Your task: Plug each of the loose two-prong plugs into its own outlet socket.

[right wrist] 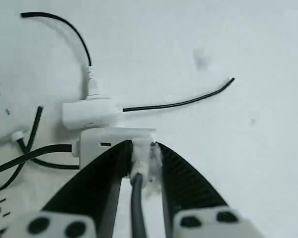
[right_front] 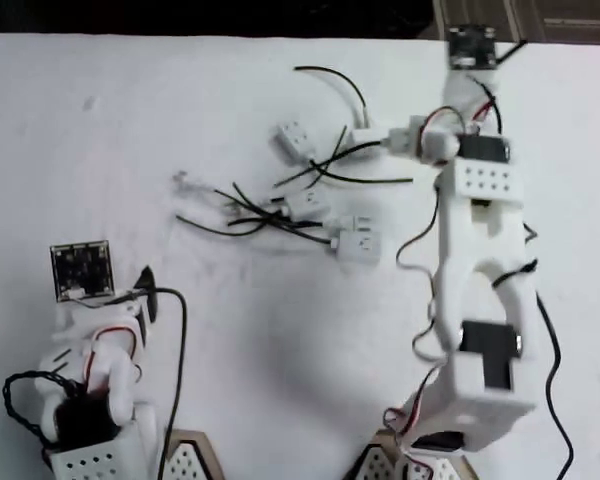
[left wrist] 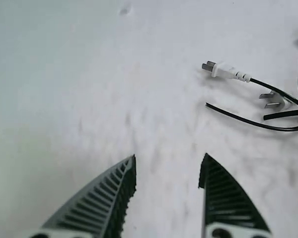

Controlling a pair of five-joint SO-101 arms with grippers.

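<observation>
The right claw (right wrist: 141, 148) clamped a plug (right wrist: 145, 161) against a socket (right wrist: 102, 143). The left claw (left wrist: 169, 159) hung open above the counter (left wrist: 64, 89), near a loose plug (left wrist: 222, 70). Plugs looked light, rigid, cords limp: best gripped by the body; sockets would likely slide.

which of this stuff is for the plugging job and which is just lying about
Job: loose plug; held plug in right pincer; socket it faces; other sockets; left pincer, open.
Lying about: white table; arm's own black cable.
</observation>
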